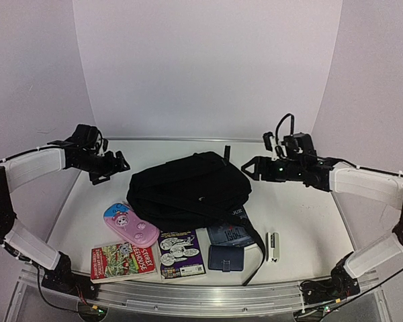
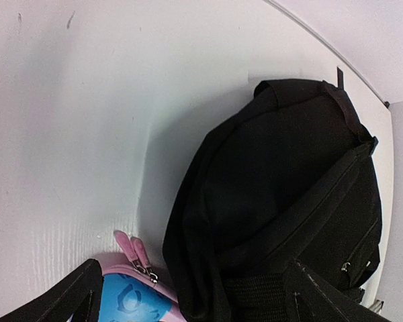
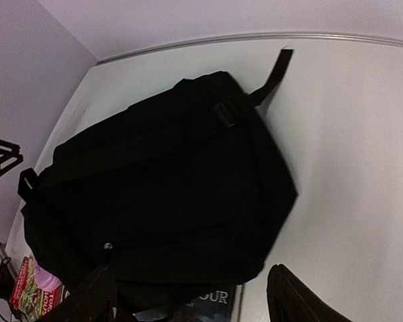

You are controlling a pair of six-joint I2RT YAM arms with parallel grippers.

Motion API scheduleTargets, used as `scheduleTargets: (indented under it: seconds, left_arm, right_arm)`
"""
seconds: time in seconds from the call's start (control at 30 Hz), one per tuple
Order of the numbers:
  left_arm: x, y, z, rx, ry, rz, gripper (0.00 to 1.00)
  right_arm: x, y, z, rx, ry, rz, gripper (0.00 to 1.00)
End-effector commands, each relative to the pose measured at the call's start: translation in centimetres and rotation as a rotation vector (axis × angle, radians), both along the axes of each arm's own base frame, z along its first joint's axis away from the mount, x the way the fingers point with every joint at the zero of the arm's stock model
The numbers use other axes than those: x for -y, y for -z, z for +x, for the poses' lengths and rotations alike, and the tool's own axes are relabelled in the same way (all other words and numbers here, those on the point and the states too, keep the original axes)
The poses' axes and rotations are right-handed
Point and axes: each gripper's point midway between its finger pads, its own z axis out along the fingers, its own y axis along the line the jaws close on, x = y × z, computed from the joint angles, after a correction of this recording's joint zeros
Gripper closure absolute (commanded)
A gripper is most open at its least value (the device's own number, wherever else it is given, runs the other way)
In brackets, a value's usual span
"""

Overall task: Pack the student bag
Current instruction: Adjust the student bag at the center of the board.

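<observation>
Student bag [image 1: 188,188] lies slumped in the middle of the table [image 1: 309,215]. We judge packing not yet begun: pink pencil case [image 1: 131,225], red book [image 1: 123,260], purple book [image 1: 180,253], dark book [image 1: 230,235], navy wallet [image 1: 226,258] and small white item [image 1: 273,246] lie outside by its near edge. Left gripper [image 1: 115,165] and right gripper [image 1: 250,168] flank it, jaws spread, empty.

Pink pencil case [image 1: 131,225], red book [image 1: 122,260], purple book [image 1: 181,253], dark blue wallet [image 1: 226,257]
</observation>
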Motion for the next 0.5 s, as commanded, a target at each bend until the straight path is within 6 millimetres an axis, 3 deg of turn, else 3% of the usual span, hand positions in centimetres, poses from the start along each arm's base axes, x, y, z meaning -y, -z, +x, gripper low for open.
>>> scheduleTargets:
  seconds: [0.0, 0.2, 0.47]
  left_arm:
    - [2.2, 0.5, -2.7, -0.083, 0.049, -0.111, 0.05]
    - [4.4, 0.8, -4.7, -0.115, 0.114, -0.263, 0.03]
    - [6.0, 1.8, -5.7, -0.158, 0.161, -0.335, 0.04]
  right_arm:
    - [-5.2, 0.2, -0.9, -0.069, -0.056, 0.031, 0.38]
    - [-10.2, 3.6, -2.3, -0.15, -0.115, -0.011, 0.47]
    - [-13.2, 6.9, -2.6, -0.204, -0.128, -0.073, 0.58]
